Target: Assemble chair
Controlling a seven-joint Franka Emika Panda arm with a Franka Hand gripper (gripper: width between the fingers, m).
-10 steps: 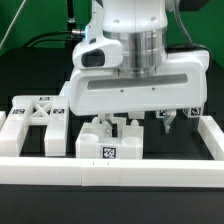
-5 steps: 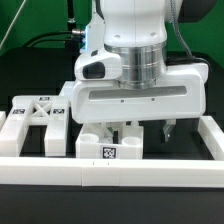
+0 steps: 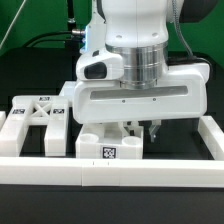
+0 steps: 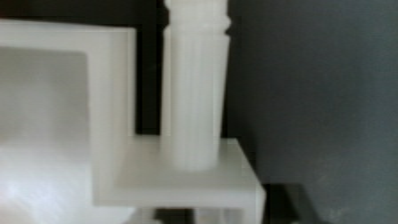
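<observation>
In the exterior view my gripper [image 3: 143, 130] hangs low behind a chunky white chair part [image 3: 105, 150] that carries a marker tag. The two fingers stand close together, with a white piece between them. The wrist view shows a white round post [image 4: 192, 80] rising from a square white block [image 4: 178, 172]. The gripper [image 4: 228, 214] shows only as dark finger shapes at that block's edge. Beside the post lies a wider white chair piece [image 4: 54, 100]. The X-braced chair panel [image 3: 38, 108] lies at the exterior view's left, apart from the gripper.
Low white border rails run along the front [image 3: 110, 173] and the exterior view's right [image 3: 214, 140], close to the gripper's working spot. The black table lies behind the arm, with dark cables at the back.
The arm came down a little and then held still. The fingers, wide apart half a second ago, have drawn in close together behind the tagged part.
</observation>
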